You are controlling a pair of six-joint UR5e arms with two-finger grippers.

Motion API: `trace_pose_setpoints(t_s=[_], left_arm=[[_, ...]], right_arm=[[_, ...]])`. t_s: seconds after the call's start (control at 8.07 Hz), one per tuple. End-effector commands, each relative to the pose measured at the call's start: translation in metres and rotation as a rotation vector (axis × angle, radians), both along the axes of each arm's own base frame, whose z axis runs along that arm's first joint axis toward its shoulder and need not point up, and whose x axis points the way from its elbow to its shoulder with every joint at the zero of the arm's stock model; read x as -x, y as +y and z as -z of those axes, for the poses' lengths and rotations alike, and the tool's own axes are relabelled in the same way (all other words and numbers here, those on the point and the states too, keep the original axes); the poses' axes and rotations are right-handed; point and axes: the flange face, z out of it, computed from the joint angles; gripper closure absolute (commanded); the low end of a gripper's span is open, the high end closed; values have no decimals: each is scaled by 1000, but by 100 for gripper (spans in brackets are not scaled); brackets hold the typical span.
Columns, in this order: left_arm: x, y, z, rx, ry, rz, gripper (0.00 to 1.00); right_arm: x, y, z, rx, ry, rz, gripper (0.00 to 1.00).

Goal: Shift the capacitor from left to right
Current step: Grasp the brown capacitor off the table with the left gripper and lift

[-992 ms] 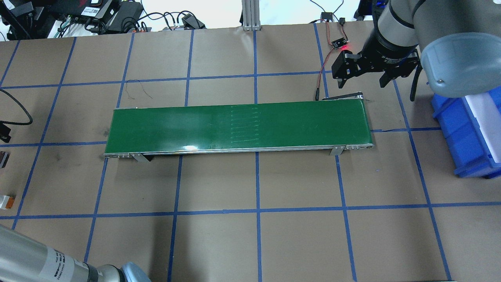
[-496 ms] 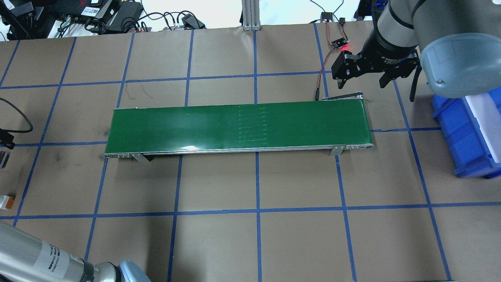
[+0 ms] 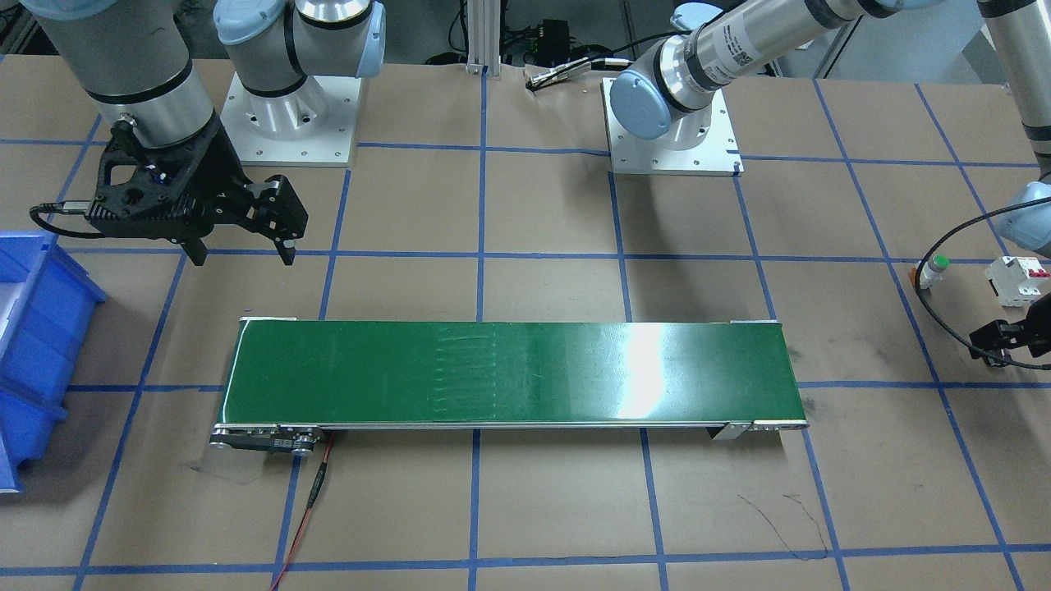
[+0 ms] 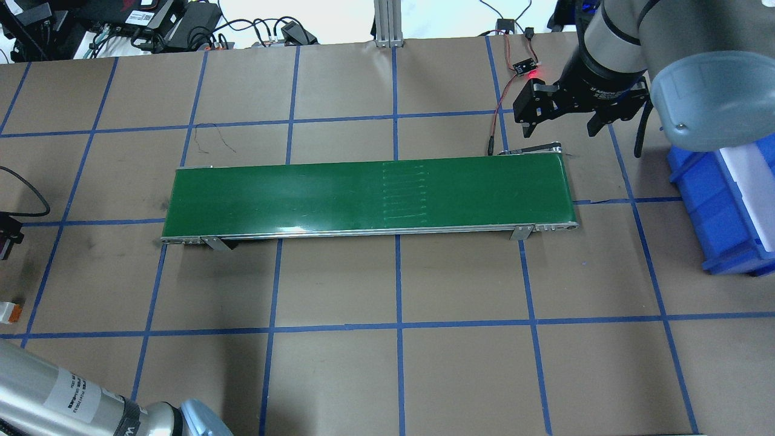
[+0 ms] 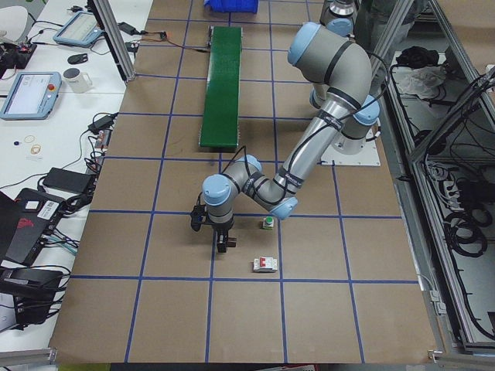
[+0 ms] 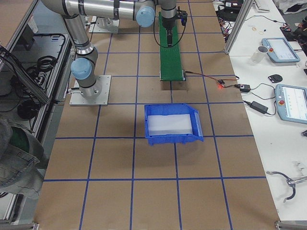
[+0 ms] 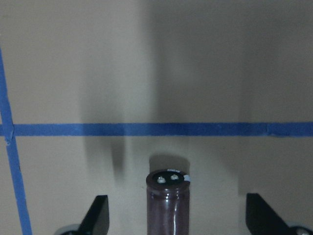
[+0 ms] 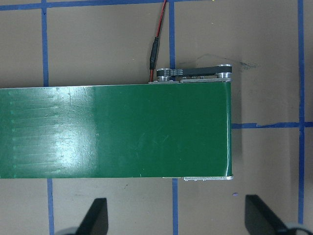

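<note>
The capacitor (image 7: 167, 196), a dark brown cylinder with two metal terminals on top, lies on its side on the brown table paper; it shows best in the left wrist view. My left gripper (image 7: 176, 218) is open around it, with one finger (image 7: 96, 215) on each side and a clear gap to each. The left gripper also shows at the right edge of the front-facing view (image 3: 998, 349) and in the left side view (image 5: 221, 236). My right gripper (image 4: 563, 124) is open and empty, hovering by the green conveyor belt's (image 4: 369, 197) right end.
A white circuit breaker (image 3: 1018, 279) and a green-capped push button (image 3: 932, 271) lie near the left gripper. A blue bin (image 4: 726, 206) stands beyond the belt's right end. A red-lit sensor (image 4: 525, 68) with wires sits behind the right gripper.
The pale comb marks on the belt have shifted to the right. The left gripper's dark body and cable at the overhead view's left edge have moved slightly toward the robot. The right gripper has stayed put.
</note>
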Motion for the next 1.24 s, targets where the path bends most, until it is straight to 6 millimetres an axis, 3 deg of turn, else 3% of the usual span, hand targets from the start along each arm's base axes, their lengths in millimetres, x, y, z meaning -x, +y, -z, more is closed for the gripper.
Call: trace_pose_setpoints(t_s=[0.0,0.5,0.62,1.12], left_arm=[[-2,6,6,-11,7,-5,10],[-2,7,8,-16,9,-6,16],[-1,8,9,-19,9,-6,22],[-1,10,18,-40,9,-7,24]], right_arm=[[0,0,0,-1,0,0,0],[-1,1,-1,1,0,-1,0],[0,0,-1,1,0,0,0],[0,0,-1,1,0,-1,0]])
